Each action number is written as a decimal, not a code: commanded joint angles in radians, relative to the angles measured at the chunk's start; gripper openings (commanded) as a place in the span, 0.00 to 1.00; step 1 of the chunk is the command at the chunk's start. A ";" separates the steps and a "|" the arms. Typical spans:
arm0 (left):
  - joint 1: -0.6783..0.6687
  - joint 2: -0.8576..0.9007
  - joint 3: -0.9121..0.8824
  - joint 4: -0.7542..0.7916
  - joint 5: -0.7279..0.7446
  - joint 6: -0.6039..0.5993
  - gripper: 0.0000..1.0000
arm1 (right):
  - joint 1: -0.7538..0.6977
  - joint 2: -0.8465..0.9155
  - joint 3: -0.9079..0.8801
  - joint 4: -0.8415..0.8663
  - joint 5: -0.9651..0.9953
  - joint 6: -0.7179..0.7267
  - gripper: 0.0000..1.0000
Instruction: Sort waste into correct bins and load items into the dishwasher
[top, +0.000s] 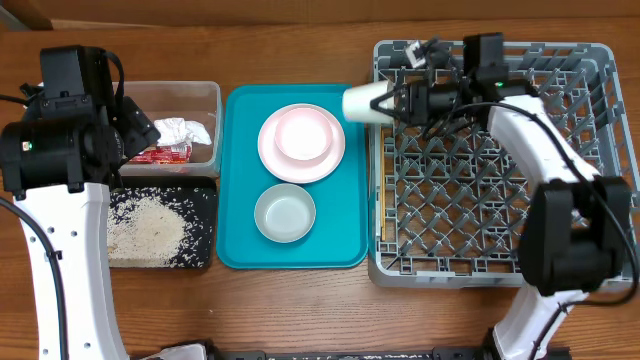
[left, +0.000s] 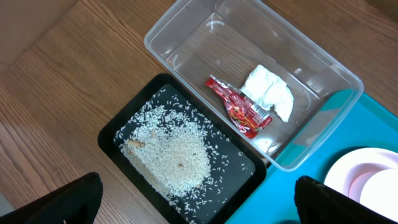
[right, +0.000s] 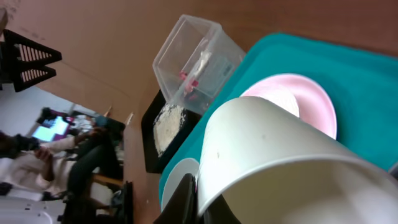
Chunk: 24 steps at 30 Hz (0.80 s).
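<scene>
My right gripper (top: 398, 103) is shut on the rim of the small white cup (top: 365, 103), holding it on its side above the dishwasher rack's (top: 490, 200) left edge. In the right wrist view the cup (right: 280, 149) fills the lower right of the frame, with one dark finger (right: 186, 199) against its wall. The pink plate (top: 322, 160) carries the white-pink bowl (top: 303, 135); the grey-green bowl (top: 285, 213) sits nearer on the teal tray. My left gripper (left: 199, 211) hangs open over the bins. The clear tub (left: 186, 22) holds the napkin (left: 268, 92) and red wrapper (left: 239, 107). Rice (left: 174, 152) lies in the black tray (left: 115, 134).
The teal serving tray (top: 240, 240) lies between the bins and the rack. Upright pegs cover the rack floor. Bare wooden table shows in front of and behind everything. People and furniture appear beyond the table in the right wrist view.
</scene>
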 joint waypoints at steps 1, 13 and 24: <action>-0.001 -0.003 0.016 0.000 0.002 0.009 1.00 | -0.016 0.027 0.002 0.006 -0.069 -0.001 0.04; -0.001 -0.003 0.016 0.000 0.001 0.009 1.00 | -0.090 0.040 0.002 -0.264 0.168 -0.166 0.19; -0.001 -0.003 0.016 0.000 0.001 0.009 1.00 | -0.140 0.040 0.002 -0.433 0.216 -0.249 0.14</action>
